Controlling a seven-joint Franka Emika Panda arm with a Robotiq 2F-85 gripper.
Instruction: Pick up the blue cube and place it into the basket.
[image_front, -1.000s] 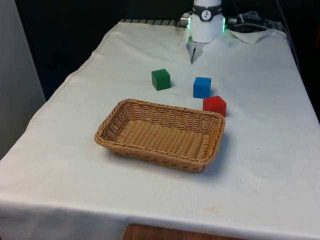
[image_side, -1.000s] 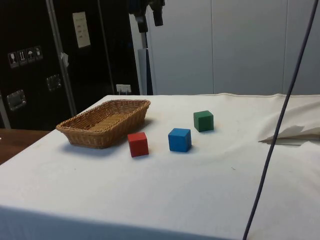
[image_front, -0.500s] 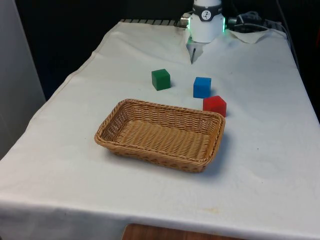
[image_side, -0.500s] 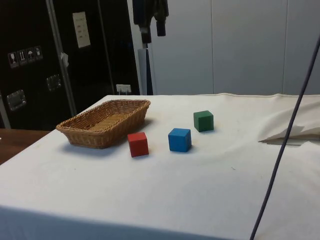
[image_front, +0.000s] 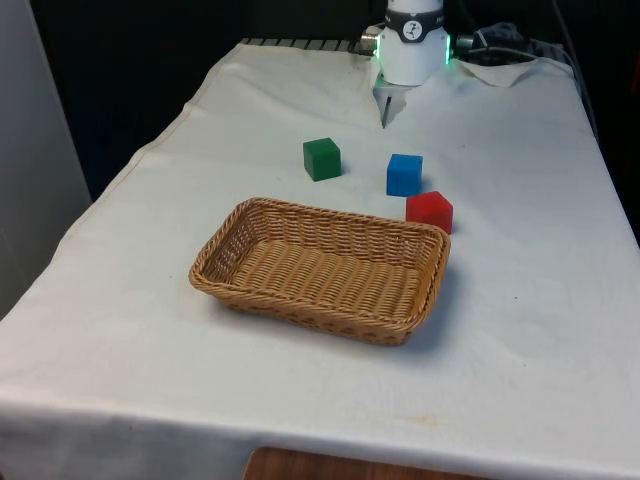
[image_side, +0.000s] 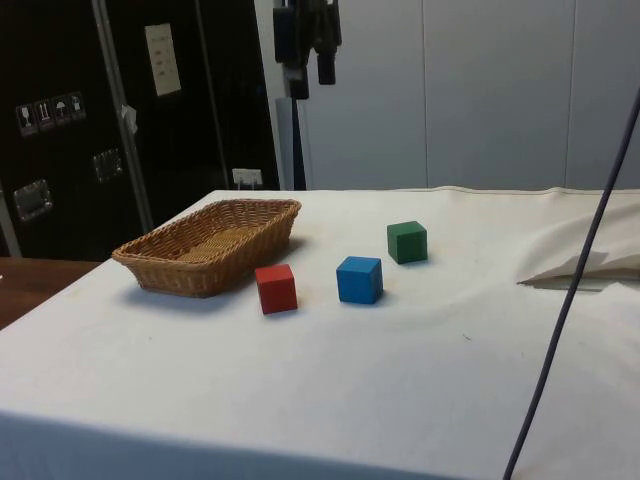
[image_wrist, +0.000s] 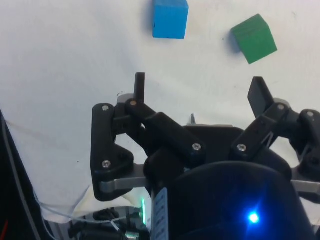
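We see the tool (image_side: 308, 62) hanging high above the worktop (image_front: 520, 330), pointing down, its two fingers (image_wrist: 139, 87) spread wide and holding nothing. The blue cube (image_front: 404, 174) sits on the white cloth, between a green cube (image_front: 321, 159) and a red cube (image_front: 429, 211), apart from both. The wicker basket (image_front: 240, 222) lies just beside the red cube. Dark cabinets (image_side: 60, 130) stand behind the worktop.

The blue cube (image_front: 404, 174) sits flat on the white-clothed bench (image_front: 520, 320), right of centre in the upper half of the front view, untouched. The basket (image_front: 322, 268), a shallow rectangular wicker tray, tan and empty, lies mid-frame, below and left of the cube, apart from it.
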